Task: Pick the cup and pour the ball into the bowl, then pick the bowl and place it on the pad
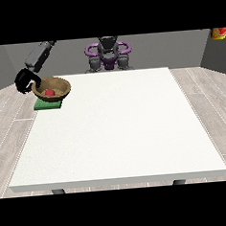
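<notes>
A brown wooden bowl (53, 89) holds a red ball (50, 92) and sits over a green pad (48, 105) at the table's far left edge. The black hand at the view's left (25, 81) is at the bowl's left rim, with its fingers curled round the rim. A grey forearm (39, 56) runs up from it to the view's top. The cup shows at the view's top right corner. The other hand does not show either.
The large white table (116, 134) fills the middle of the view. The robot's torso (108, 55) stands behind the far edge. The red and yellow cup (219, 33) sits at the top right corner, off the table.
</notes>
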